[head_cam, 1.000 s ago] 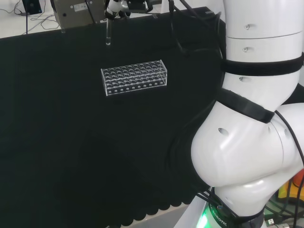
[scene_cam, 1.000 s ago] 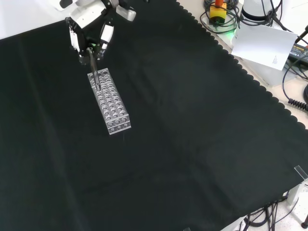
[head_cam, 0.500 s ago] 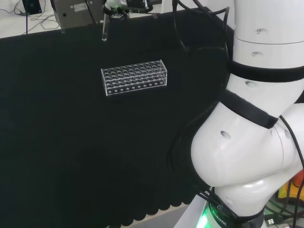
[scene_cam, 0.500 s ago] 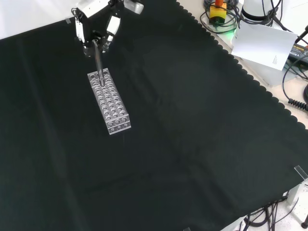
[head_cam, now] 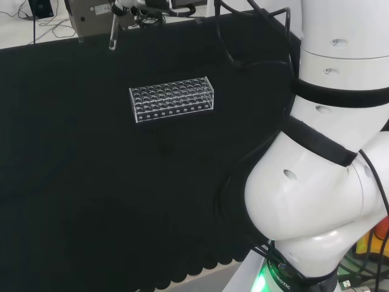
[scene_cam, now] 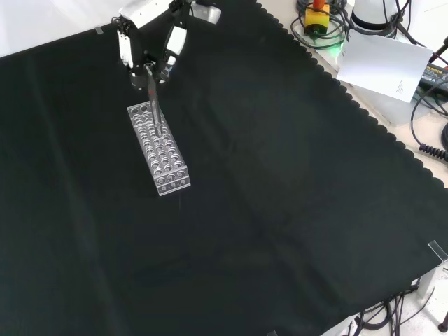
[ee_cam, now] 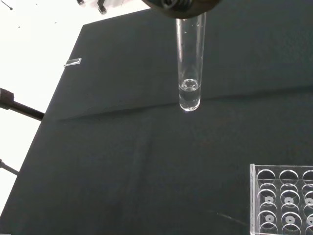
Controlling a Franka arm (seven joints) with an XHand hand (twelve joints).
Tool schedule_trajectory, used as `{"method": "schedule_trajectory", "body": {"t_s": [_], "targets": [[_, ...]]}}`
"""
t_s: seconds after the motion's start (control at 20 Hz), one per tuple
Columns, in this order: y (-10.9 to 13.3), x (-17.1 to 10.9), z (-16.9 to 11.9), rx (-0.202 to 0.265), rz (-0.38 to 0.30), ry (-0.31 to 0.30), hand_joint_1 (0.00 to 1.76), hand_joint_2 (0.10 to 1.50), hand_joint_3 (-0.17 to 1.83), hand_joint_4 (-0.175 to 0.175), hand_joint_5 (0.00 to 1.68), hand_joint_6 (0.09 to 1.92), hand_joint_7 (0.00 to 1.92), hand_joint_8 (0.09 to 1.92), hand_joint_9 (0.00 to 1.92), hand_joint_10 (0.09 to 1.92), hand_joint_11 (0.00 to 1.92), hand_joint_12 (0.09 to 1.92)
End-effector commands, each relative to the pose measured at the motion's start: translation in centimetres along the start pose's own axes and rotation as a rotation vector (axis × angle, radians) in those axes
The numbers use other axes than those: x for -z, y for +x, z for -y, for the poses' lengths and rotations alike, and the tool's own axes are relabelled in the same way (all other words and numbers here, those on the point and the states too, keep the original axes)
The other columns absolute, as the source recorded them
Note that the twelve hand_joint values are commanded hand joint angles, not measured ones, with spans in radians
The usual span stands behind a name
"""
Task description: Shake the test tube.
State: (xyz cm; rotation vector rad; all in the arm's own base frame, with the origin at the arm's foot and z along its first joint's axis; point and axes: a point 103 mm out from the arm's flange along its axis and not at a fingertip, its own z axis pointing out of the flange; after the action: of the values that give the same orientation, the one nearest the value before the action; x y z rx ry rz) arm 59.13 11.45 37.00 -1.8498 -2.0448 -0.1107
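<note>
The hand (scene_cam: 149,33) hangs above the far end of the clear plastic rack (scene_cam: 159,150), its fingers curled round the top of a clear glass test tube (scene_cam: 155,98). In the front view the tube slants down over the rack's rows without touching them. In the head view the hand (head_cam: 143,5) is at the top edge and the test tube (head_cam: 113,33) points down and left, well clear of the rack (head_cam: 172,99). The wrist view has the test tube (ee_cam: 190,63) with a little clear liquid in its rounded bottom, and a corner of the rack (ee_cam: 283,200).
The arm's white links (head_cam: 328,152) take up the right of the head view. A grey device (head_cam: 91,15) stands behind the cloth's far edge. A white box (scene_cam: 381,66) and cables lie off the cloth in the front view. A small clear piece (ee_cam: 72,62) lies near the cloth's edge.
The hand has swung left in the head view, carrying the tube from above the rack's left end to farther left. In the front view the tube's lower end has tilted toward the rack's middle.
</note>
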Motion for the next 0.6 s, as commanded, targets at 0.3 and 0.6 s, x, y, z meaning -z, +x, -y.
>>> {"method": "schedule_trajectory", "body": {"t_s": [0.3, 0.6], "targets": [[-7.0, 1.7, 0.8, -0.138, 0.092, -0.025, 1.43, 1.04, -0.17, -0.175, 1.36, 0.09, 1.32, 0.68, 1.36, 0.53, 1.46, 0.74], [-14.2, 4.0, 2.7, -0.284, 0.193, -0.044, 1.43, 1.04, -0.17, -0.175, 1.36, 0.09, 1.32, 0.68, 1.36, 0.53, 1.46, 0.74]]}}
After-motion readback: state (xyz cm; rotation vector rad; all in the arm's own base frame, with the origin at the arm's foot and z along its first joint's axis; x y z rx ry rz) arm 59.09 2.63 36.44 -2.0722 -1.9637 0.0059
